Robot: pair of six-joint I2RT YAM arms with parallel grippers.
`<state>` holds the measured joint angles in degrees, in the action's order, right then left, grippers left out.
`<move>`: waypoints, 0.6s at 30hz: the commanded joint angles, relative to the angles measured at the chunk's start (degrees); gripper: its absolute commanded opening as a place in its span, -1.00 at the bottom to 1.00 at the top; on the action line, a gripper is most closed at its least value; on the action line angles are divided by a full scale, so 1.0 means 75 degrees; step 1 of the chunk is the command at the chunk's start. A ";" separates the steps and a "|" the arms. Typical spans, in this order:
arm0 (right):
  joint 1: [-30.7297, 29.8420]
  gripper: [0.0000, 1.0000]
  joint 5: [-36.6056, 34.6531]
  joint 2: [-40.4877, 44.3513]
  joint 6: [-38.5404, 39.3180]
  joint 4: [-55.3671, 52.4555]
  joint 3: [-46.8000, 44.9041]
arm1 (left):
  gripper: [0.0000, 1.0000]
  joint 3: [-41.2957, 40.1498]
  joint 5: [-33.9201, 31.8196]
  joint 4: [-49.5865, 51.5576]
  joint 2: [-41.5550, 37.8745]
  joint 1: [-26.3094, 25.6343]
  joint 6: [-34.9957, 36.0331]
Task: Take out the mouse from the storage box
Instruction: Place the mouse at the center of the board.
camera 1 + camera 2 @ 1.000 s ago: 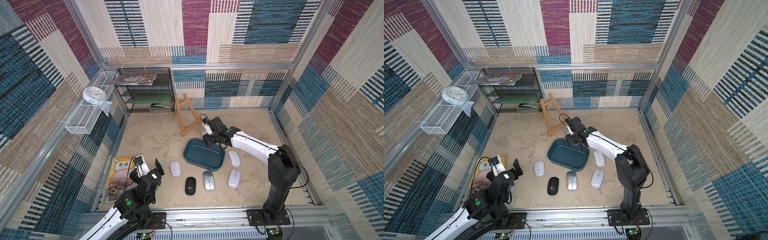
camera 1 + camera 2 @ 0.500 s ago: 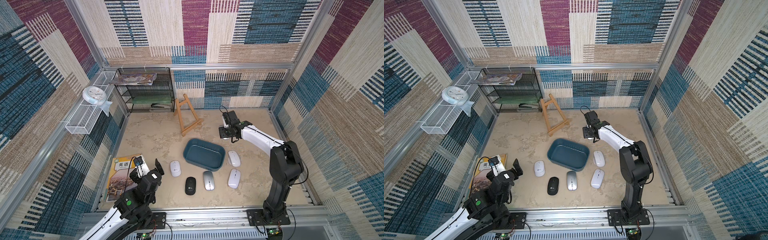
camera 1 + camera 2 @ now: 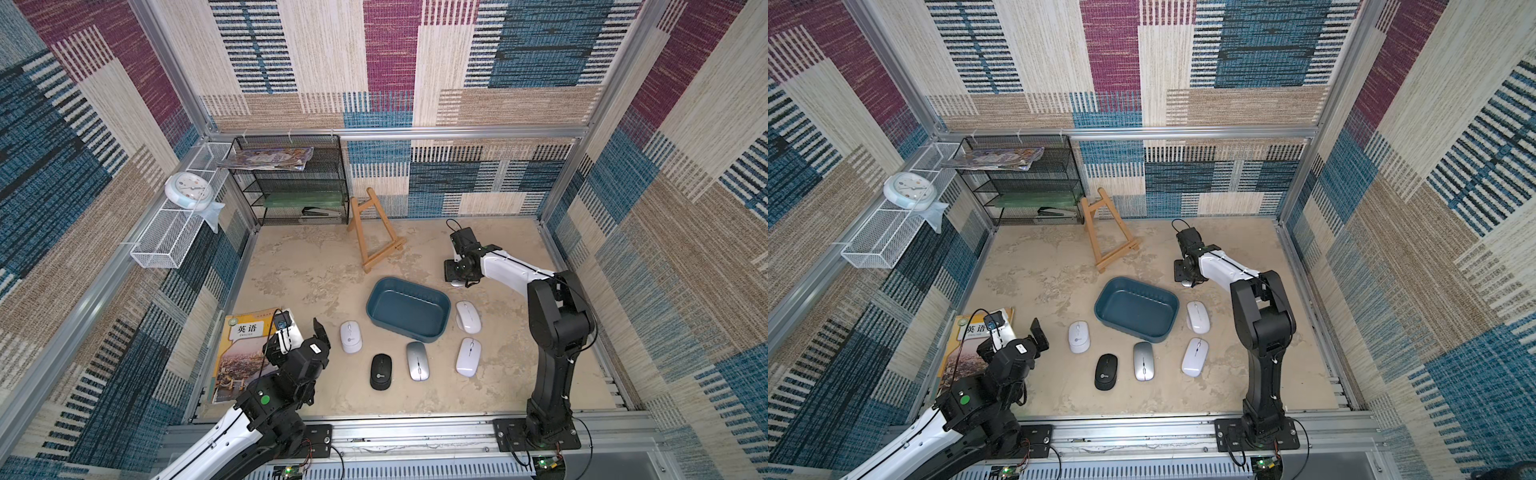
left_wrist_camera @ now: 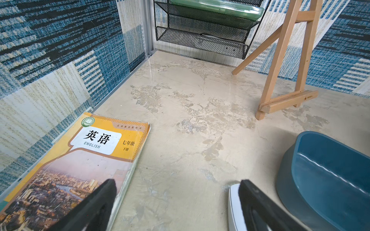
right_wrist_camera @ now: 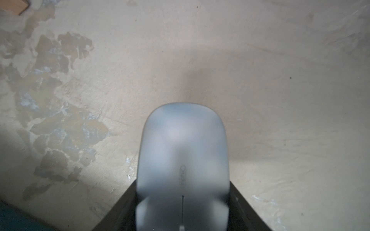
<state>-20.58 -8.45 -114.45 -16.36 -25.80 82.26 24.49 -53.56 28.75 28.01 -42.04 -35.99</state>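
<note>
Reading the top views as a dial with twelve at the back wall: my right gripper (image 3: 456, 275) is clamped on the mouse (image 5: 183, 160), jaws pressing its two long sides, and the pale grey shell pokes out ahead of me in the right wrist view. Its long axis runs straight along my reach. The storage box (image 3: 409, 309) sits at eight o'clock from me, near but apart, so the mouse is outside the tub, off its far right corner, over bare table (image 3: 316, 266). Whether its belly touches the surface I can't tell. Box check: both top views show it empty, nothing but blue floor. Around it on the table lie a rounded white mouse (image 3: 351, 337) at eight o'clock from the box, a black mouse (image 3: 381, 372) at seven, a silver mouse (image 3: 417, 360) at six, a slim white mouse (image 3: 468, 356) at four and another white mouse (image 3: 468, 318) at three, just beside the box. My left gripper (image 4: 177, 188) is spread wide, holding nothing, down at eight o'clock by the book (image 3: 245, 353), well apart from the action, so this is the right arm's job. What's left, I reckon, is a short lowering and a release. The spot beneath looks clear, and the easel (image 3: 384, 254) at ten o'clock from me is no bother.
</note>
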 commanded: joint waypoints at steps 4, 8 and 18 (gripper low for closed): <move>0.0034 0.01 0.0127 -0.0271 -0.0017 0.0156 0.0024 | 0.98 -0.0031 -0.0066 -0.0259 0.0148 0.0027 0.0053; 0.0025 0.03 0.0234 -0.0416 -0.0018 0.0181 0.0048 | 0.99 -0.0043 -0.0054 -0.0315 0.0209 0.0036 0.0076; 0.0025 0.27 0.0364 -0.0468 0.0047 0.0125 0.0095 | 0.98 -0.0043 -0.0007 -0.0364 0.0234 0.0051 0.0111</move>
<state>-20.32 -6.79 -118.28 -16.32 -24.51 82.94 24.29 -53.52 27.66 29.74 -41.76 -35.75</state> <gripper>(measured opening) 0.621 0.992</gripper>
